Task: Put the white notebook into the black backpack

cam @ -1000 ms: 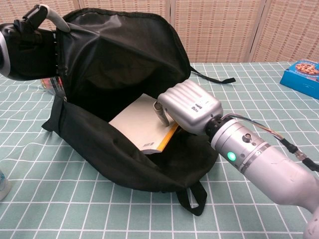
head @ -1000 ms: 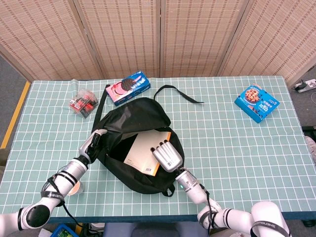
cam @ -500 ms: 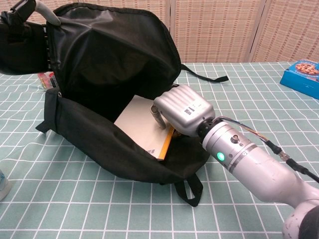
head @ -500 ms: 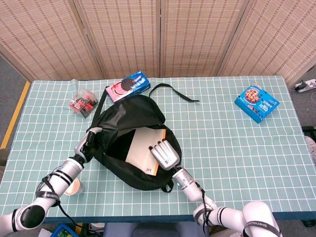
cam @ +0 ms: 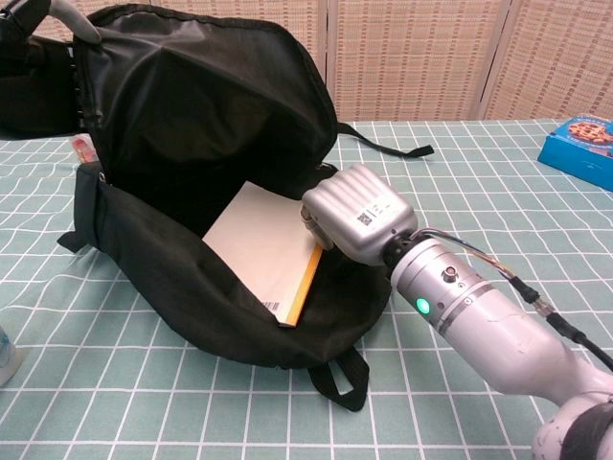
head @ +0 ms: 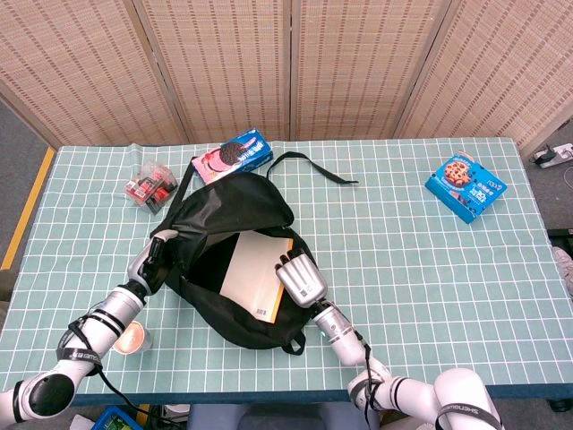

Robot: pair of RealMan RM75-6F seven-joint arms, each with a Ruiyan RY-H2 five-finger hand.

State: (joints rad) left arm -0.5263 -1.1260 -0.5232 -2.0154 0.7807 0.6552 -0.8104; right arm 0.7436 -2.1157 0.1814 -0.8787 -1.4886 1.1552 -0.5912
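Nearest, the right hand (cam: 356, 211) rests against the near right edge of the white notebook (cam: 263, 251); whether its fingers grip it or merely press cannot be told. The notebook lies half inside the black backpack (head: 235, 215), its long axis pointing into the opening, away from that hand. Farther left, the left hand (head: 156, 257) holds the backpack's rim, keeping the mouth open on the counter (head: 430, 260).

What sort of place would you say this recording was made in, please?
Probably an indoor robot test setup: a table under a green grid cloth, woven folding screens as a backdrop, and props such as a cookie box beside the black backpack.
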